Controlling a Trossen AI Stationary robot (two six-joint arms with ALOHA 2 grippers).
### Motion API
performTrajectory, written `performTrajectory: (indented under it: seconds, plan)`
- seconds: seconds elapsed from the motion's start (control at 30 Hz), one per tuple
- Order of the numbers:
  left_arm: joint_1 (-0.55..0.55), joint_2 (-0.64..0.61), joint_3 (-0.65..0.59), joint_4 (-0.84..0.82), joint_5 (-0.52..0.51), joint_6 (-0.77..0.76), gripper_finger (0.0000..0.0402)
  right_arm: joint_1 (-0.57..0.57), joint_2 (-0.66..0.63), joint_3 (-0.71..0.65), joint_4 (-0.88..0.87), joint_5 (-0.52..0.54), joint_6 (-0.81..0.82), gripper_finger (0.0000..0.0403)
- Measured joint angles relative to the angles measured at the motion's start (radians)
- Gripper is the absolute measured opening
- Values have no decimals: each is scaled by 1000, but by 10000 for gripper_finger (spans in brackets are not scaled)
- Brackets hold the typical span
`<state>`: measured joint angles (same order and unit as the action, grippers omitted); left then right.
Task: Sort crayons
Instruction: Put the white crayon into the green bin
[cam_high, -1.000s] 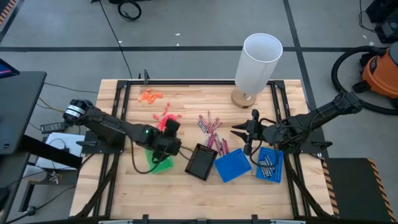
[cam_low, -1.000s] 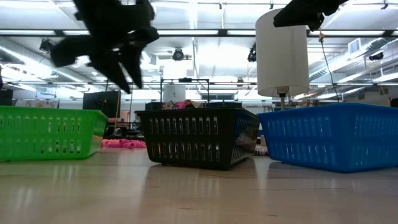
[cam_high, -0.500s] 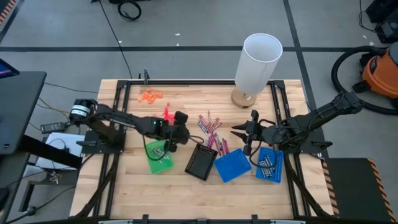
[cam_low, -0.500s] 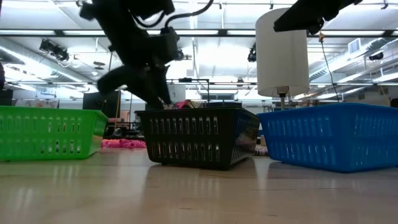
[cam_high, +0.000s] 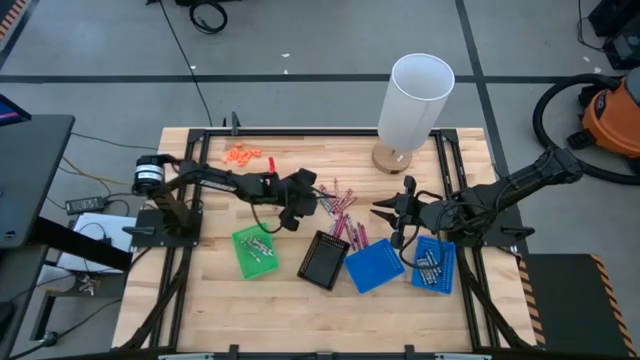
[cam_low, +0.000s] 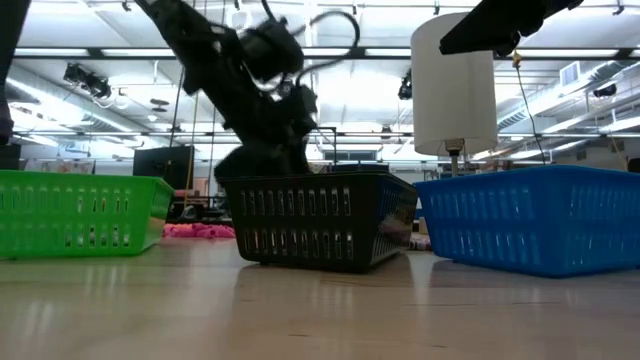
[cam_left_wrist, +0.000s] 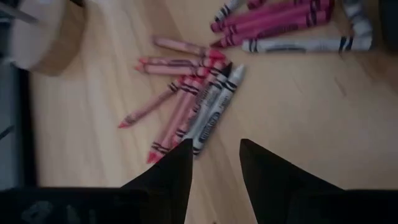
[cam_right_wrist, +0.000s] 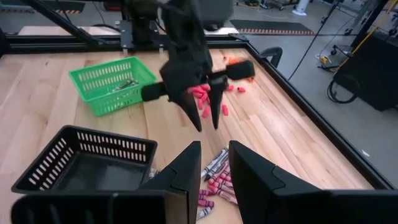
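Pink and grey crayons (cam_high: 340, 210) lie loose on the wooden table, just far of the black tray; in the left wrist view the crayons (cam_left_wrist: 199, 106) fan out beyond my fingers. My left gripper (cam_high: 316, 205) hangs open above the pile's left end, slanting down, with nothing between its fingers; the left gripper (cam_right_wrist: 206, 121) also shows in the right wrist view. My right gripper (cam_high: 382, 212) waits open to the right of the pile, above the table, and holds nothing.
Near the pile stand a green tray (cam_high: 255, 250) with a few grey sticks, a black tray (cam_high: 323, 260), a blue tray (cam_high: 373, 267) and a second blue tray (cam_high: 433, 265). Orange bits (cam_high: 241, 155) and a tall white cylinder (cam_high: 415, 100) are at the far side. Coral bits (cam_right_wrist: 208, 93) lie behind my left gripper.
My left gripper has swung from above the green tray toward the table's right and far side, sinking and turning as it went, and now hangs over the crayon pile. Its fingers have stayed open. My right arm has kept still.
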<state>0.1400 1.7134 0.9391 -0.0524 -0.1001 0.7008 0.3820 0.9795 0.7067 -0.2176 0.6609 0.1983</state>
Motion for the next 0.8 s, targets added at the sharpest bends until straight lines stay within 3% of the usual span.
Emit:
performTrajectory:
  seconds: [0.47, 0.8]
  plan:
    - [107, 60, 7, 110, 218, 79, 142, -10, 0, 0, -5, 0, -15, 92]
    - [136, 190, 9, 268, 340, 68, 141, -14, 0, -1, 7, 0, -11, 92]
